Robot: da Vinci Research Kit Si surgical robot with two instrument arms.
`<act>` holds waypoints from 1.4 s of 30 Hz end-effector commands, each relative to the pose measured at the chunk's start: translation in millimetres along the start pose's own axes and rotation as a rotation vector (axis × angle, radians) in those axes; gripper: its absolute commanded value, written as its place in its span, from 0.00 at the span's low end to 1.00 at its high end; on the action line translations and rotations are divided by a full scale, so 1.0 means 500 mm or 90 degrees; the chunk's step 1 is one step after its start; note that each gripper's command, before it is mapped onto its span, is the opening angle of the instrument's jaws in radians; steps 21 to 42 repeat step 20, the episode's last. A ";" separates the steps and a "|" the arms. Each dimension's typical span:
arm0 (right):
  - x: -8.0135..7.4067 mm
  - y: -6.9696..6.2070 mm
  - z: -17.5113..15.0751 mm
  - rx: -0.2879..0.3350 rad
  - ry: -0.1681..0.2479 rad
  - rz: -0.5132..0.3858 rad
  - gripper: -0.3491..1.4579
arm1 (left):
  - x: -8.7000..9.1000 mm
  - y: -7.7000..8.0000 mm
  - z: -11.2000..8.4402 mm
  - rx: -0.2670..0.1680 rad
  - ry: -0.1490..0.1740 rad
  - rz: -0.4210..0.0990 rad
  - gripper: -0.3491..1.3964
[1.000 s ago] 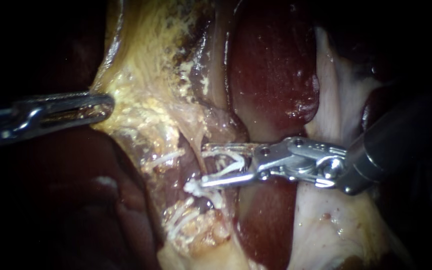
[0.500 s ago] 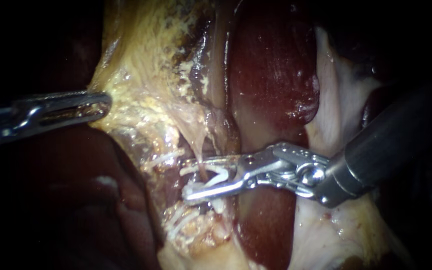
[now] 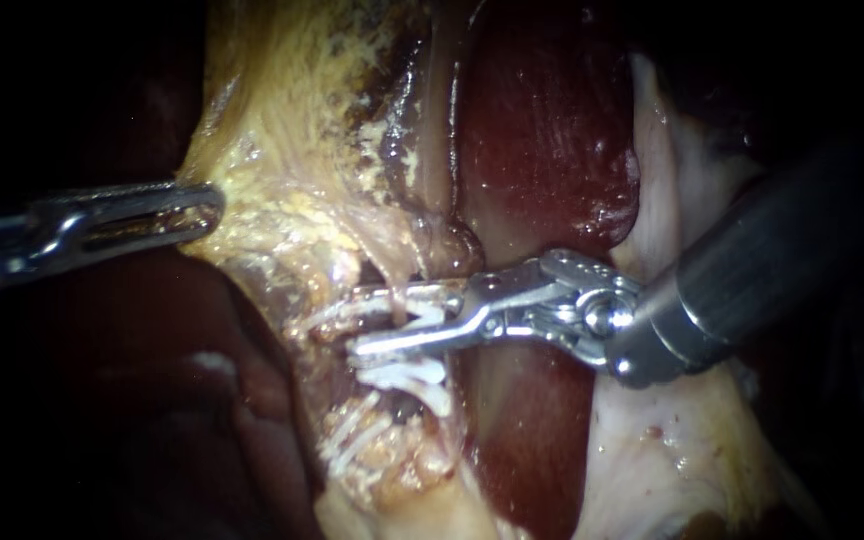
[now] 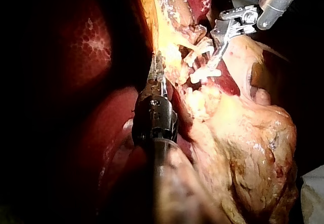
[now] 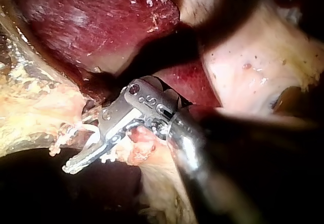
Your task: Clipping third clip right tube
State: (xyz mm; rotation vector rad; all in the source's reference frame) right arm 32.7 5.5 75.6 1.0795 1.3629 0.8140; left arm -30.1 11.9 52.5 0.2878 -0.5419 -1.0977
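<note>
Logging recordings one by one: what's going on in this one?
The right instrument, a slim metal shaft with two jaws, holds a V-shaped white clip open around what seems to be a thin pale tube. The clip is not yet squeezed shut. The left instrument grips yellowish fatty tissue in its jaws, holding it aside. Other white clips already sit close by.

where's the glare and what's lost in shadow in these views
Endoscope view: glare whitens the jaws of the right instrument and the clip they hold; the left instrument fades into dark along its shaft. Left wrist view: the liver beside the left instrument is shadowed. Right wrist view: the right instrument's shaft is dark bar one glint.
</note>
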 end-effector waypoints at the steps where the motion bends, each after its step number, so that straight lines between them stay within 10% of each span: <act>1: 0.0000 -0.0004 -0.0002 -0.001 0.002 0.021 0.04 | 0.0000 0.0000 0.0000 -0.001 0.000 0.000 0.00; 8: -0.0003 -0.0003 -0.0016 -0.062 -0.017 0.044 0.00 | 0.0001 0.0000 0.0001 -0.001 0.000 0.000 0.00; 42: -0.0008 -0.0002 -0.0015 -0.058 -0.021 0.044 0.00 | 0.0001 0.0000 0.0002 0.001 0.000 0.000 0.00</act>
